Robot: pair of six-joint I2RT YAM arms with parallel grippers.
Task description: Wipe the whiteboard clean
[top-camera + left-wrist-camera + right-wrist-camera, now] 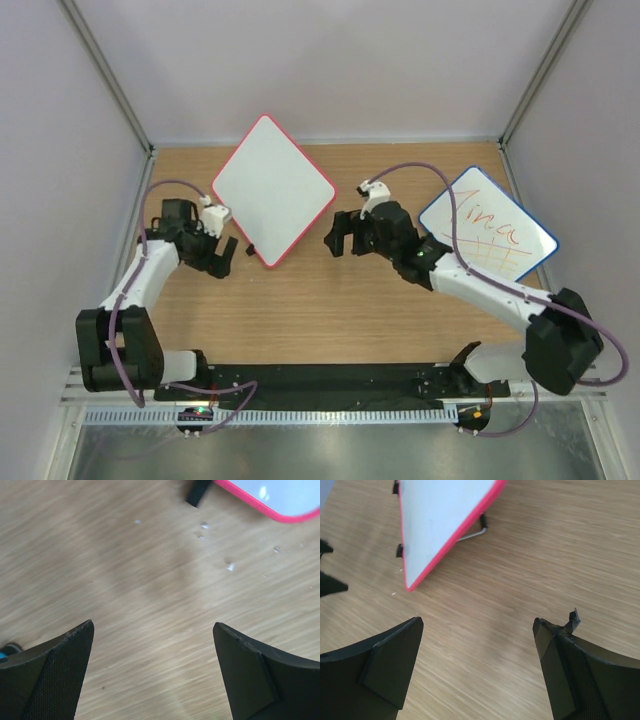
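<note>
**A:** From above, how do we find the arms?

**B:** We see the left arm [140, 280] bent, reaching toward 12 o'clock. The left gripper [224, 252] sits low over the table [330, 320] with its jaws spread and nothing in them. The right arm [480, 290] stretches toward 10 o'clock. The right gripper [336, 236] is spread wide too, and holds nothing.

**A:** And the whiteboard [273, 190]?

**B:** It stands between the two grippers, turned like a diamond, and its face looks blank. The left gripper is at its 8 o'clock, the right at its 3 o'clock, both near it and neither touching. The blue-framed board [490, 235] with orange writing lies at 3 o'clock, partly under the right arm.

**A:** What do we get from the left wrist?

**B:** We see both fingers [60, 670] apart over bare wood. At 1 o'clock there's a pink corner of the whiteboard [280, 495], a small black clip [198, 492] beside it, and white specks [230, 566] on the table.

**A:** And from the right wrist?

**B:** Again the fingers [385, 665] are parted and empty. The whiteboard [440, 520] is at 11 o'clock, tilted on a wire stand [475, 531], with clear wood between it and the fingertips.
</note>
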